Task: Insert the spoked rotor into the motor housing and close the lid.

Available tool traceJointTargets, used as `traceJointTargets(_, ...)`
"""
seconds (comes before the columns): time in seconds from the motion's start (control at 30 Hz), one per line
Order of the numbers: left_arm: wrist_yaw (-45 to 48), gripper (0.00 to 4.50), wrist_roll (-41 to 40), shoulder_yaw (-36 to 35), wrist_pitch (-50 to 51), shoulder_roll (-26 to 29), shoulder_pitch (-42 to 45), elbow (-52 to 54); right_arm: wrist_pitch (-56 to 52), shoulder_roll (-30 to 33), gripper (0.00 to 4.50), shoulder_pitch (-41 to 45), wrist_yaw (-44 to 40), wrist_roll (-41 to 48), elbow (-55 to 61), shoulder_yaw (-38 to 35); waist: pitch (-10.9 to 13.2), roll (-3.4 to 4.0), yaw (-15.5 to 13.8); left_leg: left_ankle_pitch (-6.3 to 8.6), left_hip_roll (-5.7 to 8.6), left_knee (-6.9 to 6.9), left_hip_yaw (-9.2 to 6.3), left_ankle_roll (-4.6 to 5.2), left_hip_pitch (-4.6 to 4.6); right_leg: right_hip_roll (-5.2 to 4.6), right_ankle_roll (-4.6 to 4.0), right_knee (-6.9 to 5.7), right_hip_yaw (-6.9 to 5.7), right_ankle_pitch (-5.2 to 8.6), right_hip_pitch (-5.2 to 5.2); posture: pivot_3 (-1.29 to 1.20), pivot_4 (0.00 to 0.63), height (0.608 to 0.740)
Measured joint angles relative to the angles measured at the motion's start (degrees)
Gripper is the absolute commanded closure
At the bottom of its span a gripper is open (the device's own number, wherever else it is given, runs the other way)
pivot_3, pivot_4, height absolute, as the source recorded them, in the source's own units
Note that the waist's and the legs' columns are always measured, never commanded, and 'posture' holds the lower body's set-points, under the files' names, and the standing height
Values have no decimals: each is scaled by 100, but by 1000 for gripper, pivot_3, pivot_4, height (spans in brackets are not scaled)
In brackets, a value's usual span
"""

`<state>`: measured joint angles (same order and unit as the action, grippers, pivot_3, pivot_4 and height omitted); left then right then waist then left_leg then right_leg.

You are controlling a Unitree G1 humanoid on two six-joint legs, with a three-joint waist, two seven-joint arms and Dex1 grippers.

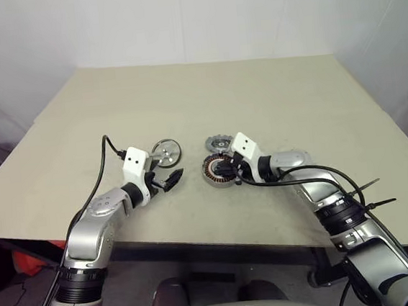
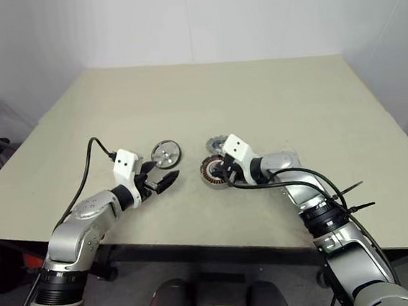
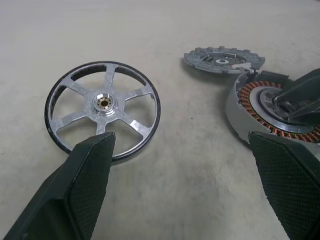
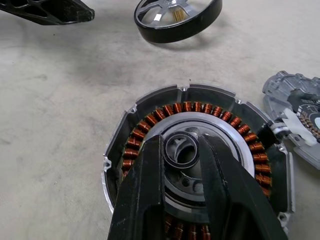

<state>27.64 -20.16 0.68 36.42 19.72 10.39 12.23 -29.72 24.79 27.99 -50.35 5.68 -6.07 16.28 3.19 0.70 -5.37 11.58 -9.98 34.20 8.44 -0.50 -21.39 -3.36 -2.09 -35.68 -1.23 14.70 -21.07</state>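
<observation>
Three parts lie on our beige table (image 1: 278, 95), near its front edge, with white walls behind it and a dark floor showing below the near edge.

Our left gripper (image 1: 169, 178) hangs low over the table with its fingers (image 3: 85, 185) spread wide, holding nothing. The rotor (image 3: 103, 104) lies flat just past its fingertips, a little to the left finger's side, apart from both; six silver spokes run from hub to dark ring.

Our right gripper (image 4: 187, 150) sits over the housing (image 4: 150, 125), fingers (image 4: 145, 190) narrowed to a small gap. Their tips rest at the dark ring in the housing's centre; whether they pinch it or only touch it, we cannot tell. Copper windings ring that centre all round the fingers.

The lid (image 3: 223, 58) lies flat just beyond the housing, beside the right wrist, its rim close to the housing's rim. The rotor is off to the right gripper's left, well clear of the housing.
</observation>
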Motion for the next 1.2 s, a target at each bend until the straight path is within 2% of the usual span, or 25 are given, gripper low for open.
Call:
traceJointTargets(0.73, -34, 0, 21, 1, 0, 6, -1, -2, 142, -3, 3926, 210, 64, -10, -374, -1, 0, 0, 2, -2, 0, 0, 0, -3, 4, 0, 0, -3, 0, 0, 2, 0, 0, 740)
traceJointTargets(0.77, -38, 0, 22, 1, 0, 6, -1, -2, 139, -4, 3206, 232, 61, -10, -400, -1, 0, 0, 2, -2, 0, 0, 0, -3, 4, 0, 0, -3, 0, 0, 2, 0, 0, 740)
traceJointTargets(0.9, -44, 0, 25, 1, -1, 5, -5, -2, 162, 30, 2047, 243, 48, -14, -422, -48, 0, 0, 2, -1, 0, 0, 0, -2, 2, 1, 0, -2, 0, 0, 0, 0, 0, 740)
traceJointTargets(1.2, -41, 0, 30, 4, -16, 5, -27, -5, 148, 73, 2047, 22, -188, 189, 210, -111, 0, 0, 1, -1, -1, -1, 0, -2, -4, 1, -1, -2, 0, 0, -6, 0, 0, 740)
